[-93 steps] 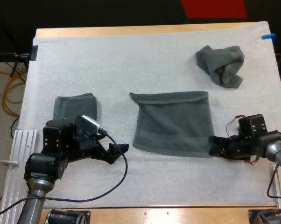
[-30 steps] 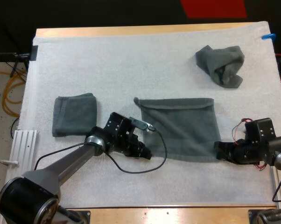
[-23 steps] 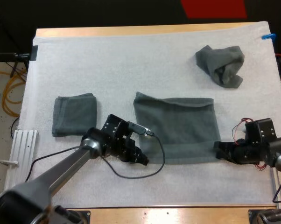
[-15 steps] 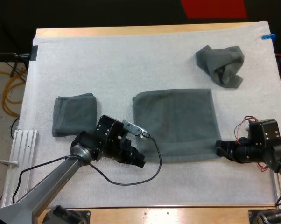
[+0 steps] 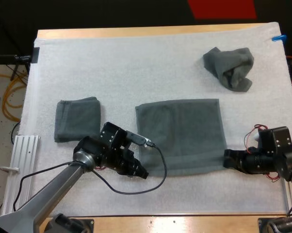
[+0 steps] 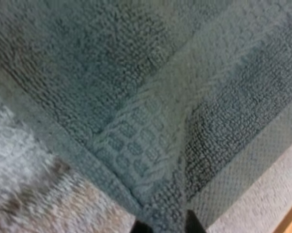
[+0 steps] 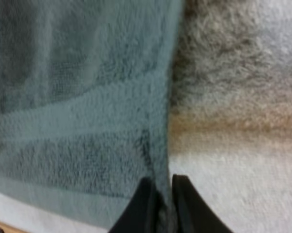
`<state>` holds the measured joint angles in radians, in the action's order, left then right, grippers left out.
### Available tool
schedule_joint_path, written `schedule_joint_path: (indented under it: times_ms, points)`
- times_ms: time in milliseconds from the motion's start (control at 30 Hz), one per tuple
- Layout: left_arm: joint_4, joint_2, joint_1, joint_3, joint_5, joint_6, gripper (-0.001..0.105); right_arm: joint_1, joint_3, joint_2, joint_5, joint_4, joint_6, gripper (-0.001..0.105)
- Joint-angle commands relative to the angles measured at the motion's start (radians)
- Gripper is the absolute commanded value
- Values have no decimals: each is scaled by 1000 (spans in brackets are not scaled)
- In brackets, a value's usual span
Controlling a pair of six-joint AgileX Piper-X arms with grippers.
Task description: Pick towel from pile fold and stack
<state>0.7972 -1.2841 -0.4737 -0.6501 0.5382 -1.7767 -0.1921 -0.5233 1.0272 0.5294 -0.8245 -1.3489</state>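
The spread towel (image 5: 180,133) lies in the middle of the mat (image 5: 117,73), its near edge held up off it. My left gripper (image 5: 141,173) is at its near left corner and my right gripper (image 5: 226,159) at its near right corner. In the right wrist view the fingers (image 7: 189,206) are clamped on the towel's edge. In the left wrist view I see just the tips on either side of the corner, so I judge them clamped as well, though the bite looks thin.

That thin bite is my worry: a shallow hold on the left corner could slip as I lift, and the fold would land skewed. If the two arms rise unevenly, the cloth could drag and bunch. The folded towel (image 5: 78,120) sits near my left arm, where a wide swing could nudge it. The crumpled towel (image 5: 229,68) is well apart.
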Motion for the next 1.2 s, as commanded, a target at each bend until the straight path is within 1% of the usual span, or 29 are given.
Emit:
schedule_joint_path:
  times_ms: [0, 33, 100, 133, 167, 300, 333, 400, 500, 600, 700, 800, 833, 867, 900, 967, 1100, 1167]
  points:
    - [-29, 5, 27, 1, -13, -20, 0, 1, 1, -7, -15, 38, 41, 1]
    - [-45, 5, 44, 1, -14, -39, 0, 1, 1, -7, -20, 65, 67, 1]
    - [-124, 5, 97, 1, -8, -105, 0, 1, 1, 6, -26, 176, 168, 1]
    - [-161, 2, 114, 1, -1, -124, 0, 1, 1, 16, -26, 213, 198, 1]
    - [-211, -5, 140, 1, 19, -153, 0, 1, 1, 38, -26, 276, 245, 1]
    - [-380, -83, 217, 1, 130, -244, 0, 3, 1, 143, -24, 470, 365, 1]
    - [-409, -104, 225, 1, 151, -256, 0, 3, 1, 164, -24, 508, 385, 1]
    - [-502, -171, 242, 1, 209, -298, 0, 3, -1, 235, -24, 626, 445, 1]
    - [-621, -248, 254, -1, 228, -368, 0, 3, -1, 308, -30, 745, 497, 1]
    - [-674, -306, 263, -22, 227, -384, 0, 3, -1, 359, -54, 818, 520, 1]
    - [-687, -347, 265, -58, 222, -384, 0, 3, -1, 385, -94, 829, 524, 1]
    - [-697, -376, 265, -89, 218, -384, 0, 3, -1, 403, -113, 835, 523, 1]
    - [-698, -382, 265, -93, 212, -384, 0, 3, -1, 408, -113, 845, 520, 1]
    - [-698, -390, 265, -102, 188, -384, 0, 3, -1, 414, -112, 858, 514, 1]
    - [-698, -393, 265, -106, 160, -384, 0, 3, -1, 421, -110, 874, 511, 1]
    - [-697, -394, 265, -105, 130, -383, 0, 3, -1, 431, -108, 885, 512, 1]
    - [-695, -394, 265, -105, 124, -364, 0, 3, -1, 450, -107, 903, 512, 2]
    - [-695, -394, 265, -105, 124, -325, 0, 3, -1, 455, -109, 903, 508, 6]
